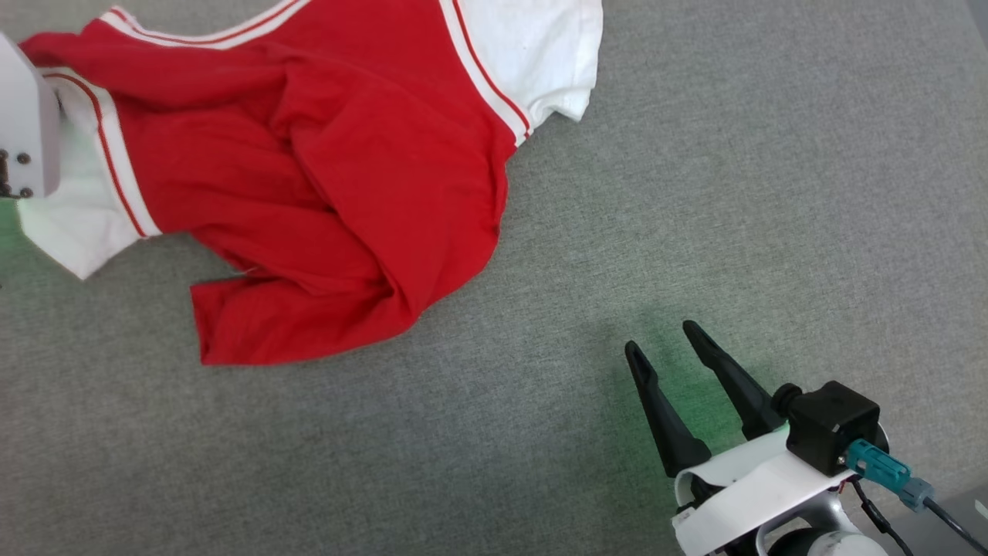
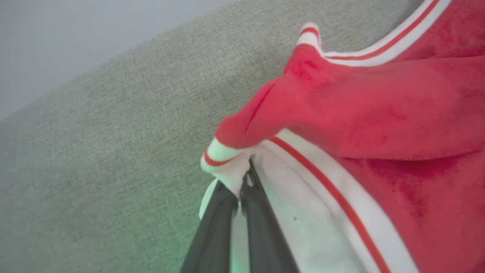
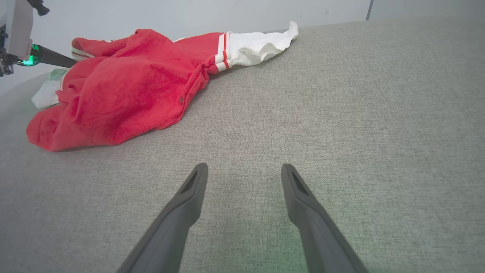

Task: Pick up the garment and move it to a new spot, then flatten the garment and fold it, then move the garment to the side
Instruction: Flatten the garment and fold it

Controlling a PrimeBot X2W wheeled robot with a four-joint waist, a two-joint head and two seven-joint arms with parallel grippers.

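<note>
The garment [image 1: 324, 170], a red shirt with white sleeves and red-and-white striped trim, lies crumpled on the grey surface at the head view's upper left. Its numbers are hidden in the folds. In the left wrist view my left gripper [image 2: 244, 180] is shut on the garment [image 2: 379, 113], pinching the white sleeve edge beside a striped cuff. My right gripper [image 1: 660, 340] stands open over bare grey fabric at the lower right, well apart from the shirt. The right wrist view shows the right gripper [image 3: 244, 170] with its fingers spread and the garment [image 3: 125, 91] lying far ahead to the left.
The grey fabric surface [image 1: 695, 193] stretches wide and bare to the right of the shirt and in front of it. Its far edge [image 2: 113, 57] runs close behind the shirt. My left arm's pale wrist housing [image 1: 27, 123] sits at the head view's left border.
</note>
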